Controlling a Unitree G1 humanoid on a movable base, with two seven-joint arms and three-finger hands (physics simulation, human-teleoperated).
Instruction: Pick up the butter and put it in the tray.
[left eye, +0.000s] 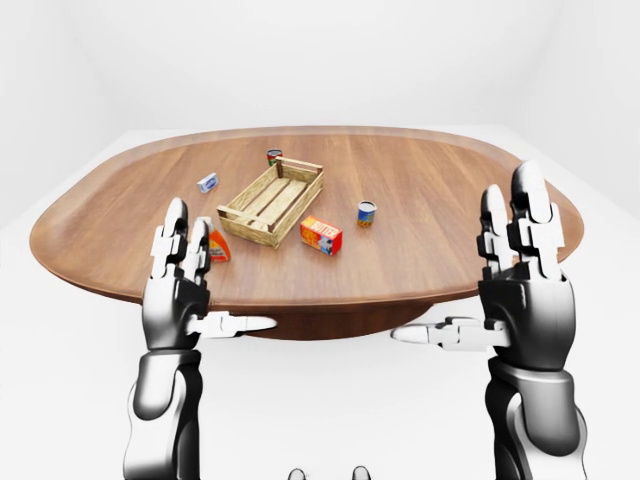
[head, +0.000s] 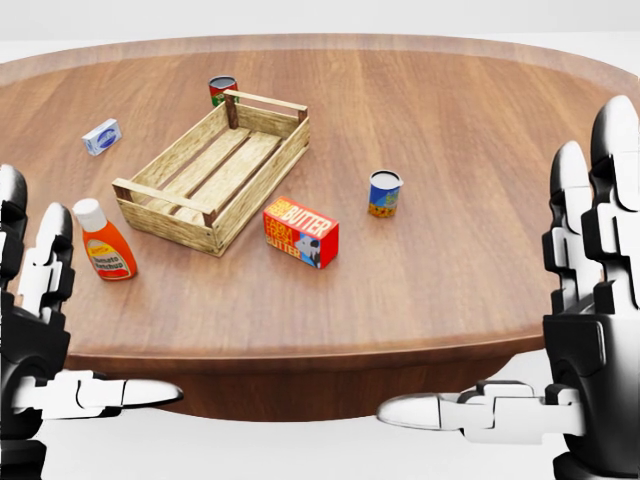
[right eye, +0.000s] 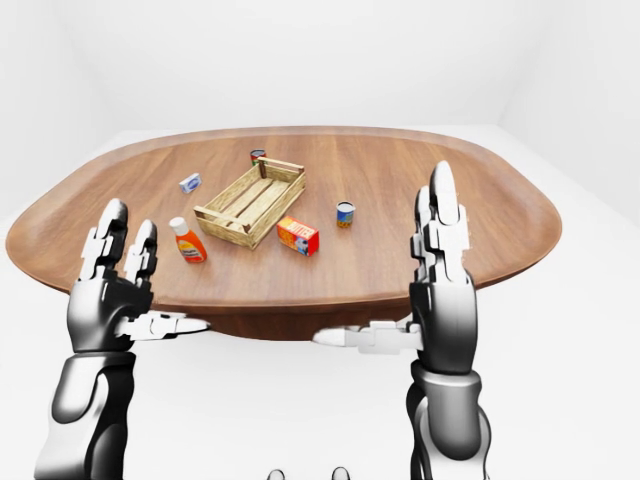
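Observation:
The butter (head: 300, 232) is a red and orange box lying on the wooden table (head: 450, 120), just right of the tray's near corner. The tray (head: 215, 170) is an empty slatted wooden crate, set at an angle left of the table's middle. My left hand (head: 45, 330) is open at the lower left of the head view, raised before the table's near edge. My right hand (head: 560, 340) is open at the lower right, fingers up, thumb pointing left. Both hands are empty and well short of the butter.
An orange sauce bottle (head: 105, 240) lies left of the tray. A small blue and white box (head: 101, 136) lies further up left. A dark can (head: 222, 90) stands behind the tray's top corner. A blue can (head: 384, 193) stands right of the butter.

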